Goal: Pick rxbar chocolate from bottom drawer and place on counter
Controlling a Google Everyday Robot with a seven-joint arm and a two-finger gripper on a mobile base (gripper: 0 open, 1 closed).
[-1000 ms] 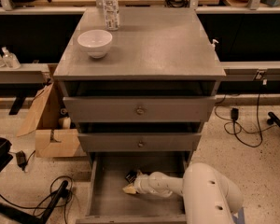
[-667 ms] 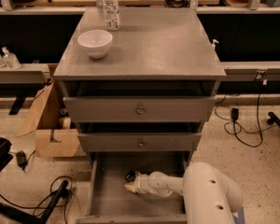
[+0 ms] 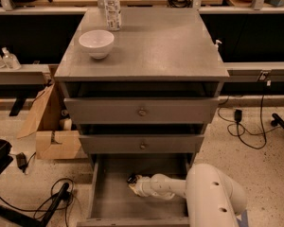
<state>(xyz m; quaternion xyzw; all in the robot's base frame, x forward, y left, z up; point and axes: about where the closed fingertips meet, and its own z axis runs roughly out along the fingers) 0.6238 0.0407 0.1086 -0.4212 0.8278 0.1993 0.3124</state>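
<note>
I am viewing the wide grey-painted wooden bottom drawer [image 3: 111, 197], which is standing pulled out below two closed grey drawer fronts. The white parallel-jaw gripper [image 3: 134, 183] is sitting low over the drawer floor near its centre. Its white arm is reaching in from 4 o'clock and pointing toward 9 o'clock.

A small dark shape is showing right at the gripper tip, on its 12 o'clock side. I am reading it as the flat black-wrapped rxbar chocolate [image 3: 131, 178], touching or just beside the tip. The jaws are closed, but I cannot tell whether they are pressed together or pinching the bar. I also cannot tell which way its long axis is running.

I am judging the coming move as turning on that contact: the bar is lying at the tip, not out to either side of it. The broad matte grey tabletop [image 3: 161, 46] is lying well apart at 12 o'clock, above both closed drawers. A white round bowl [image 3: 96, 42] and a clear plastic bottle [image 3: 112, 6] are occupying its 10 o'clock corner, so I am favouring the bare middle for placing.
</note>
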